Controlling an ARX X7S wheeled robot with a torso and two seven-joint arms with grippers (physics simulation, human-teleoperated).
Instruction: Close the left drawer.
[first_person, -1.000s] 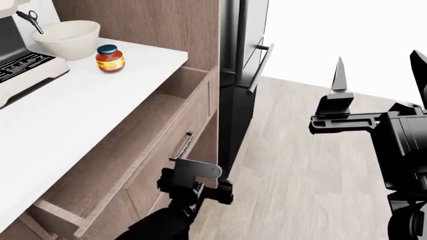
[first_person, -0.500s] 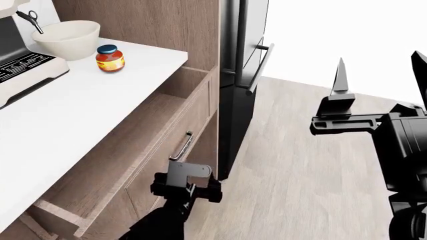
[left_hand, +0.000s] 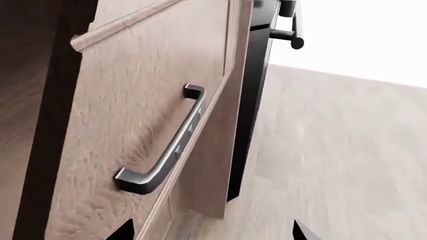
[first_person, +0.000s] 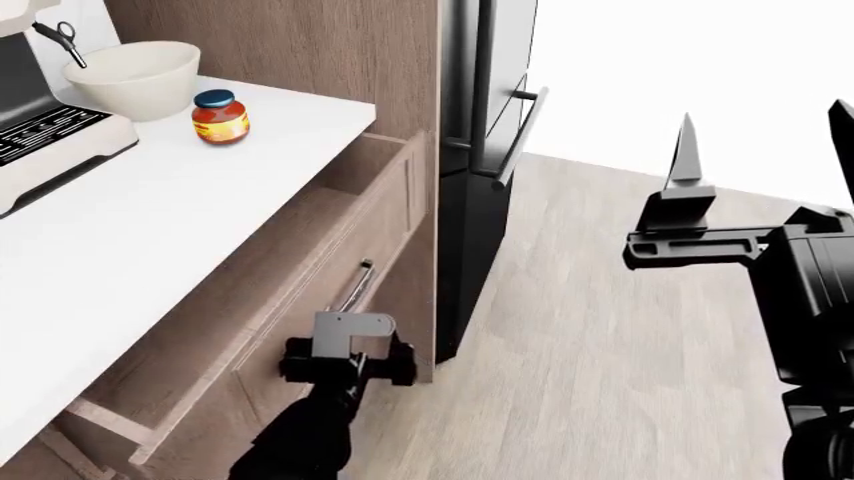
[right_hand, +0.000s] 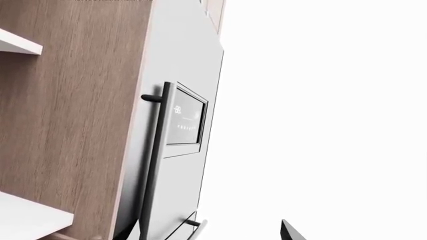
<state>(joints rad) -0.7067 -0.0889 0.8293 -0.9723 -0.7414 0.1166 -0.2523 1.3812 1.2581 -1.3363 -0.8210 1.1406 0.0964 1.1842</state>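
The left drawer (first_person: 274, 290) stands partly pulled out under the white countertop, its plain wooden inside showing. Its flat front panel (left_hand: 133, 125) carries a dark bar handle (left_hand: 170, 150), which the head view also shows (first_person: 358, 283). My left gripper (first_person: 344, 352) is at the front panel just below the handle; whether it touches the wood I cannot tell. In the left wrist view this gripper (left_hand: 210, 232) is open, one fingertip (left_hand: 123, 231) over the panel and the other over the floor. Far to the right, my right gripper (first_person: 763, 150) hangs open in the air, holding nothing.
A dark fridge (first_person: 478, 120) with a long bar handle (first_person: 518, 135) stands right beside the drawer's far end. On the countertop (first_person: 160, 210) are a cream bowl (first_person: 134, 78), a red jar (first_person: 219, 116) and an appliance (first_person: 40, 125). Pale wood floor (first_person: 614, 330) lies to the right.
The drawer has slid part of the way into the cabinet, and my left gripper has moved left with its front panel. The right arm has barely moved.
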